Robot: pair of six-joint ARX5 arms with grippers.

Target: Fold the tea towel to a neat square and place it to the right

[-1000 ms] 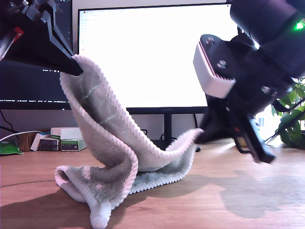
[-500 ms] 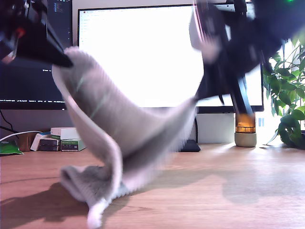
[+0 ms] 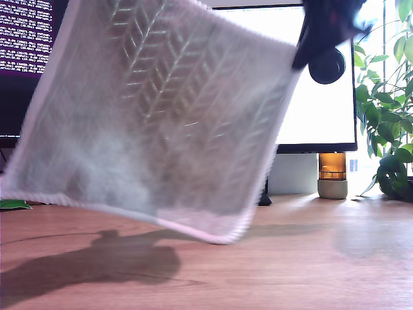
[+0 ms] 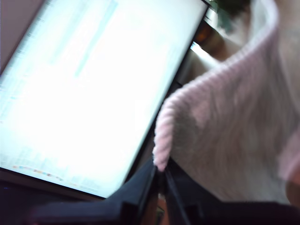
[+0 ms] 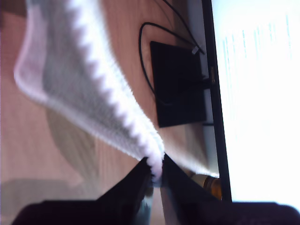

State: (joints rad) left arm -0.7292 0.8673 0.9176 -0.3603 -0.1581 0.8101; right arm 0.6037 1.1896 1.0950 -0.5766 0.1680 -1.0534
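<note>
the tea towel (image 3: 151,123) is now lifted clear of the desk (image 3: 310,265) and hangs as one open sheet — it fills the upper left and the centre of the exterior view and hides most of the monitor (image 3: 322,110) behind it. its lower hem floats above the wood and throws a dark shadow at the lower left of that view. half a second ago a part of the cloth was still bunched on the desk at the lower left, with a long sag between the two held corners; one second ago only its lower part lay there in a heap, with two corners already held up. so the change is a lift and a spread. in my judgement the towel is now flat enough to be laid down for a first fold, and no fold is made yet.

one dark arm (image 3: 326,39) shows at the upper right of the exterior view, at the towel's upper corner; i cannot say from these pictures which arm it is, and the other holding point is outside the frame.

my first gripper (image 4: 159,180) is pinched on the ribbed hem at one corner — the jaws meet with only cloth between them. my second gripper (image 5: 154,173) is clamped the same way on another part of the hem, above the desk and the monitor foot (image 5: 180,84).
</note>
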